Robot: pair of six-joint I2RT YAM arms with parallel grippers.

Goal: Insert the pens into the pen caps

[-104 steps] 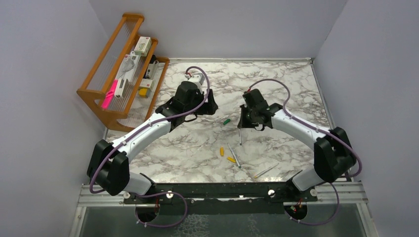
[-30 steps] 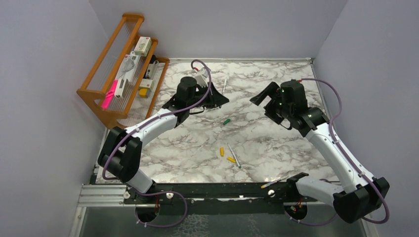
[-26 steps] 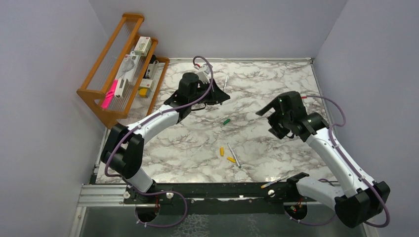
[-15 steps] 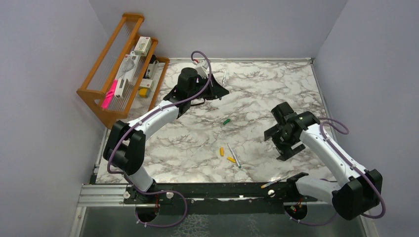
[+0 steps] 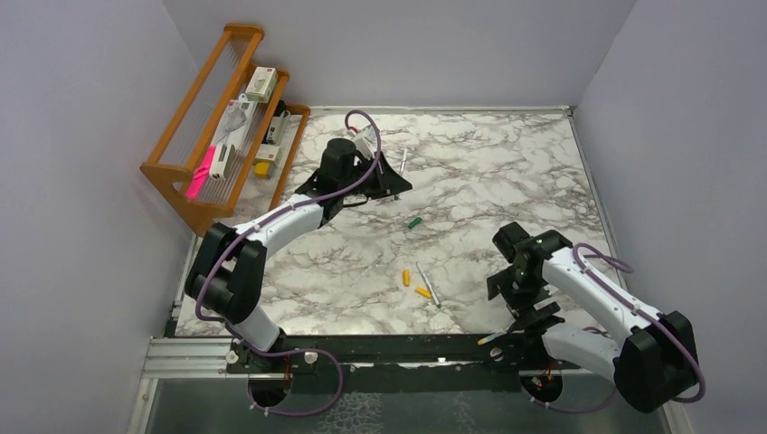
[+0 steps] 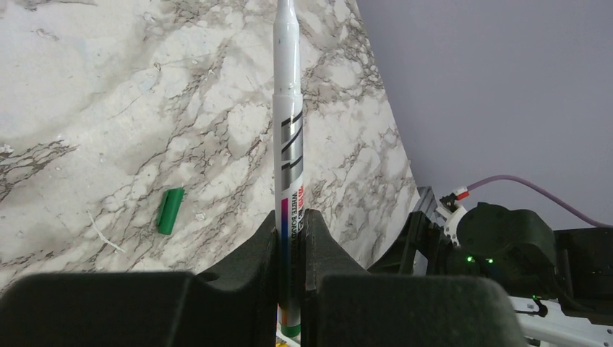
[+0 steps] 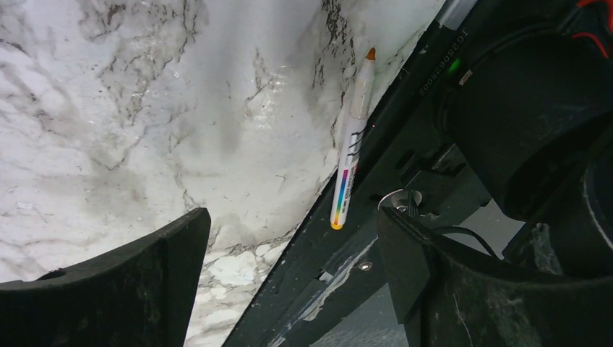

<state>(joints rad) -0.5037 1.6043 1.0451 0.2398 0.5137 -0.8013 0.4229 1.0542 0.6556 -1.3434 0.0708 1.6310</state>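
Note:
My left gripper (image 5: 387, 178) is shut on a pale grey pen (image 6: 288, 137) with a green end, which points up and away from the fingers (image 6: 322, 246) over the table's back half. A dark green pen cap (image 5: 414, 221) (image 6: 170, 210) lies on the marble below it. Two yellow-orange caps (image 5: 406, 277) (image 5: 422, 292) and a second pen (image 5: 429, 286) lie mid-table. A third pen (image 5: 493, 337) (image 7: 352, 155), orange-tipped, rests along the near edge against the black rail. My right gripper (image 5: 520, 303) (image 7: 289, 282) hangs open just above it, jaws wide, holding nothing.
A wooden rack (image 5: 172, 174) stands at the left wall, holding boxes and a flat pink item (image 5: 200, 173). The black base rail (image 5: 380, 348) (image 7: 405, 137) runs along the near table edge right beside the third pen. Walls close in the back and both sides.
The right arm has swung from the back middle down to the near edge, over the pen by the rail, its jaws now opened wide. The left gripper, now holding its pen, shifted only a little.

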